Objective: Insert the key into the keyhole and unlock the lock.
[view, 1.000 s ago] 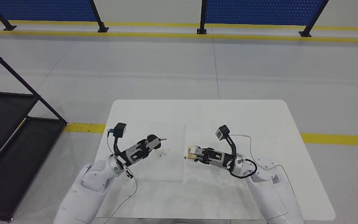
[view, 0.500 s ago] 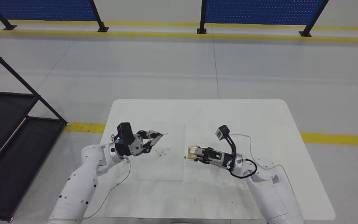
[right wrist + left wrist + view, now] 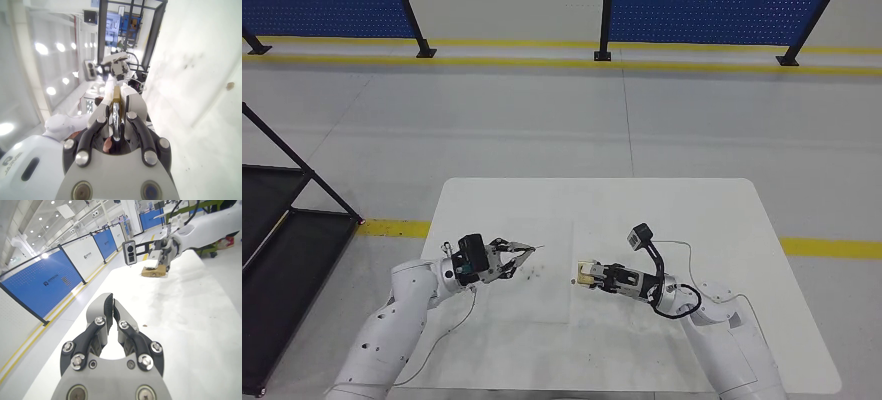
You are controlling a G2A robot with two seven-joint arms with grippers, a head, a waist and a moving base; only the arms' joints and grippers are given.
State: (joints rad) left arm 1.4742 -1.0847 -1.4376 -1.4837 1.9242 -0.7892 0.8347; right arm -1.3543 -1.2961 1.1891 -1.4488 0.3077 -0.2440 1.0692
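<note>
My left gripper hovers over the white table, left of centre, shut on the key. The key is a thin metal sliver poking from the fingertips toward the lock. In the left wrist view the ribbed pads press together and hide the key. My right gripper is shut on the brass padlock and holds it well above the table, facing the left gripper across a short gap. From the left wrist the padlock shows its keyhole face. From the right wrist the padlock is edge-on between the fingers.
Small dark specks lie on the table between the arms. A black rack stands on the floor left of the table. Blue barriers line the far side of the room.
My left arm's wrist has swung down and around, so its gripper with the key now points level toward the padlock. The right arm and padlock have not moved.
</note>
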